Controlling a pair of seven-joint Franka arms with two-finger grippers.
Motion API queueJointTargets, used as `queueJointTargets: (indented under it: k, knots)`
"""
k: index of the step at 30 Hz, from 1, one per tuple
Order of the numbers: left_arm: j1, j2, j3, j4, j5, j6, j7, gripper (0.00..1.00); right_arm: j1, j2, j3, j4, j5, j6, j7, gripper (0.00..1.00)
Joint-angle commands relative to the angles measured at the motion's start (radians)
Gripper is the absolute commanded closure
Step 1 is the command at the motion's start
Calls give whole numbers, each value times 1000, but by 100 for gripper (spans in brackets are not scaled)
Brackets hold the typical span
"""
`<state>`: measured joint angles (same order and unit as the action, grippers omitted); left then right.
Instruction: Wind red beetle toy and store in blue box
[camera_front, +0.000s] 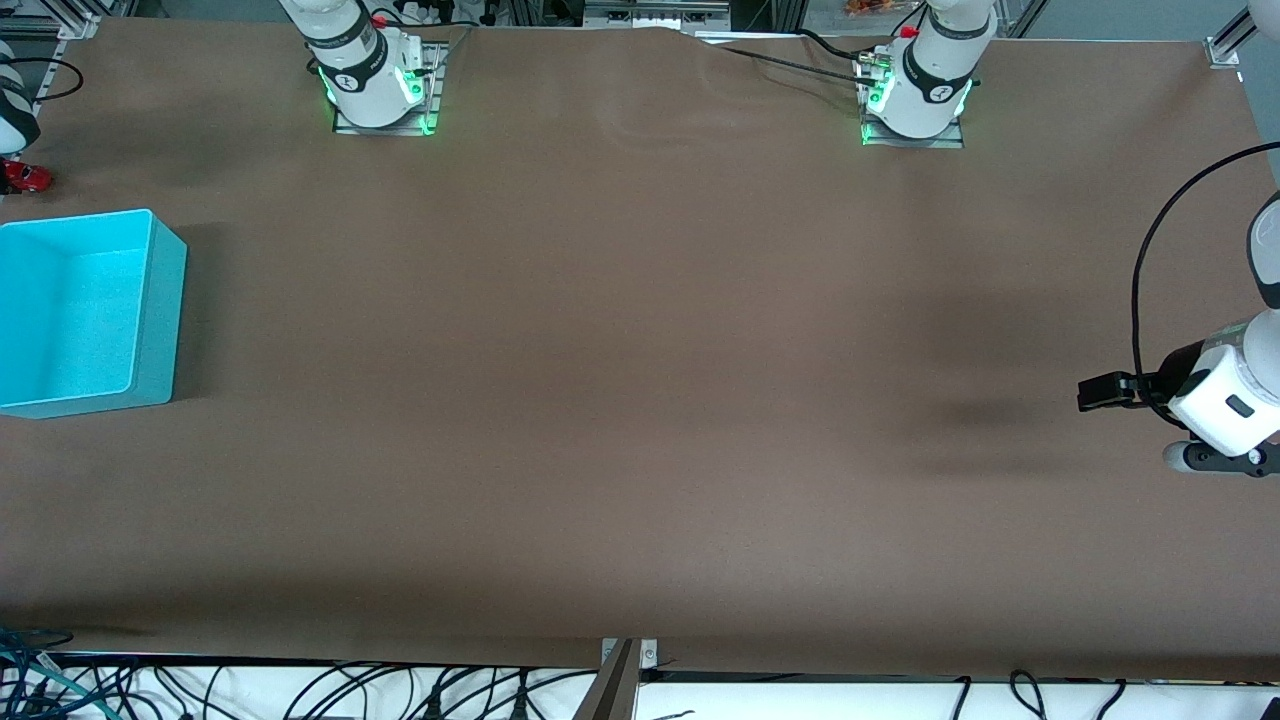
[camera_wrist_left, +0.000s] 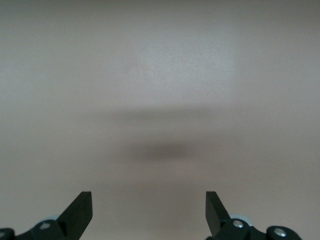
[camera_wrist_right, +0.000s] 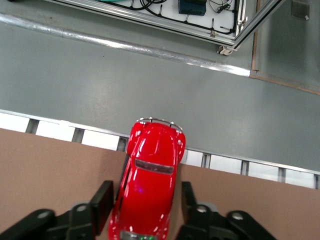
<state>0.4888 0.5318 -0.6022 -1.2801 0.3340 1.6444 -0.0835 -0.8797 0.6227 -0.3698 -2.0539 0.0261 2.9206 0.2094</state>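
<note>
Brown table (camera_front: 640, 400) holds blue box (camera_front: 85, 310) at the right arm's end; only the right wrist view shows right gripper (camera_wrist_right: 144, 210) flanking red beetle toy (camera_wrist_right: 150, 180), grip unclear, while left gripper (camera_wrist_left: 149, 212) waits wide.

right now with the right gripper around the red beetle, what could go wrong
The red beetle toy sits at the table edge at the right arm's end, its nose poking past it; a slip from the right gripper could drop it to the floor. The fingers flank its glossy sides, so the hold may be weak. The blue box lies nearer the front camera, so a carry remains. The left gripper waits open.
</note>
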Motion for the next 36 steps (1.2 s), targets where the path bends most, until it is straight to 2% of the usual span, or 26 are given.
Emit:
queueJointTargets:
  k: [1,3,16,26,36]
  knots:
    - [-7,4,1,15,26,-17,19,0,-24,23,20,20,43,31,-12,94]
    - [-7,4,1,15,26,-17,19,0,-24,25,28,14,46,69,-12,100]
    - [-7,4,2,15,26,-17,18,0,-22,26,35,11,51,95,-19,100]
    - [-6,4,4,15,26,-17,19,0,-21,-34,38,9,51,68,-25,100]
    - [-6,4,4,15,26,-17,19,0,-21,-138,42,20,47,-20,-31,100]
